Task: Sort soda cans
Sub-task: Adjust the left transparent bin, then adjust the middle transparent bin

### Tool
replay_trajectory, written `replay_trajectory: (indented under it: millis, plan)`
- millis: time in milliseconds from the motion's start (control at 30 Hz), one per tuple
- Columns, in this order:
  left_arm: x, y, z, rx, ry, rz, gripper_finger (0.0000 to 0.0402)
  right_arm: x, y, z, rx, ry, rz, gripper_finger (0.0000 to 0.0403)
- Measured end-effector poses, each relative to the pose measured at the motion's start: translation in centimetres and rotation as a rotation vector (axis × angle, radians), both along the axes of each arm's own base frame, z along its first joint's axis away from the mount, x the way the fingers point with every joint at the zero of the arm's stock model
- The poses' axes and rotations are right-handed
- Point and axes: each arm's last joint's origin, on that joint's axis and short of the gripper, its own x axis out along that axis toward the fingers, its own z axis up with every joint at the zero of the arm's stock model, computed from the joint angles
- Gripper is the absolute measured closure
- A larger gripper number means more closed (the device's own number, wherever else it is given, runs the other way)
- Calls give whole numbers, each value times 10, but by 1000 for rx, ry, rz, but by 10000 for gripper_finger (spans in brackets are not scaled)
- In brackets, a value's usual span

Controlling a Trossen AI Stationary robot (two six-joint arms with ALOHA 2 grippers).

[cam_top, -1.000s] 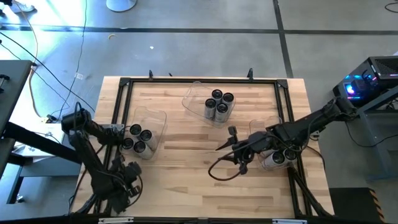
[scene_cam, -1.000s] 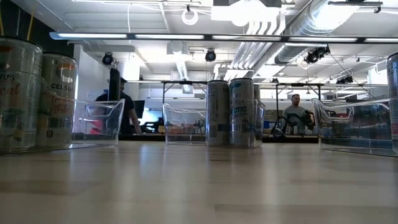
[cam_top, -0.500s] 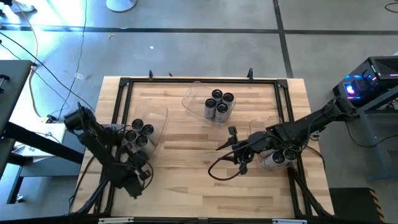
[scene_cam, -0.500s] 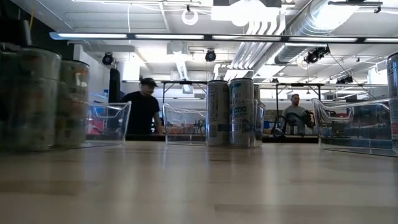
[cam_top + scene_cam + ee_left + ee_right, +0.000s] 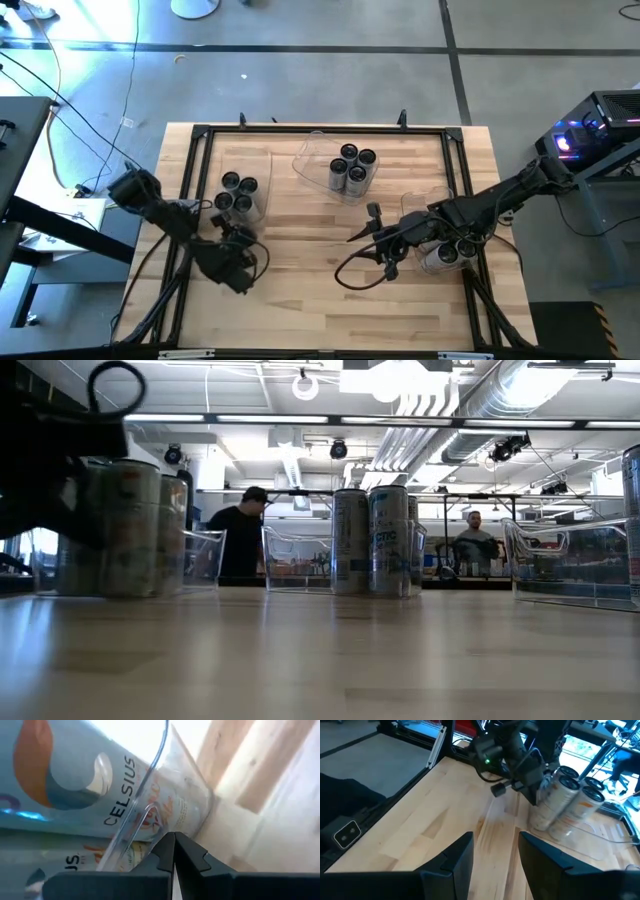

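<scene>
A clear bin [image 5: 256,186] holding several soda cans [image 5: 236,192] stands at the table's left. My left gripper [image 5: 226,226] is at its near side, shut, with its tips against the bin wall [image 5: 150,815]; Celsius cans [image 5: 75,775] show behind the wall. Another bin of soda cans [image 5: 350,166] stands at the far middle. A third bin [image 5: 436,200] with cans [image 5: 446,254] lies under my right arm. My right gripper [image 5: 495,851] hovers open over bare wood [image 5: 376,238], with nothing between its fingers. My left gripper pushes with the tips of its shut fingers [image 5: 173,842] against the clear bin's near wall [image 5: 131,851], close to a rounded corner. The fingers slant down from the table's near-left side. The bin stands flat on the table with its cans upright.
A black frame [image 5: 196,150] runs round the wooden table top. Bare wood [image 5: 300,270] spreads across the near middle. Beyond the table a person [image 5: 240,540] stands and another [image 5: 474,544] sits. Cables trail from my right arm [image 5: 350,272].
My left gripper has swung toward the table's far edge, staying shut. The left bin with its cans has slid along the table toward the far edge and a little to the right, the cans still upright.
</scene>
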Motion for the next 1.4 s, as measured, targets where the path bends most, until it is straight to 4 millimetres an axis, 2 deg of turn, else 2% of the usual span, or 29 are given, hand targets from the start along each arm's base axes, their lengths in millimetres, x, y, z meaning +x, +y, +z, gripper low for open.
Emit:
replay_trajectory:
  millis: [167, 267, 400, 533, 633, 767, 933, 1100, 1233, 1400]
  plan:
    - [14, 11, -1, 18, 15, -26, 401, 0, 0, 0, 15, 3, -7, 252]
    - [20, 10, 0, -15, 13, -39, 401, 0, 0, 0, 15, 3, -7, 252]
    - [24, -7, 17, -83, 1, -51, 401, 0, 0, 0, 15, 8, -8, 252]
    - [17, -28, 44, -124, -24, 8, 401, -1, -3, -4, 42, 55, -45, 252]
    - [8, -37, 60, -160, -40, 76, 401, -1, -16, -12, 24, 146, -98, 252]
    - [-1, -40, 68, -189, -122, 132, 401, -4, -52, -27, -58, 329, -217, 252]
    - [-8, -38, 57, -195, -218, 229, 401, -10, -100, -39, -159, 507, -318, 235]
    - [-18, -37, 33, -264, -270, 332, 401, -6, -133, -52, -241, 592, -328, 182]
    - [-30, -37, 17, -295, -299, 396, 401, 2, -147, -71, -304, 682, -293, 146]
    - [-44, -35, 8, -277, -326, 427, 401, 10, -151, -88, -372, 751, -274, 142]
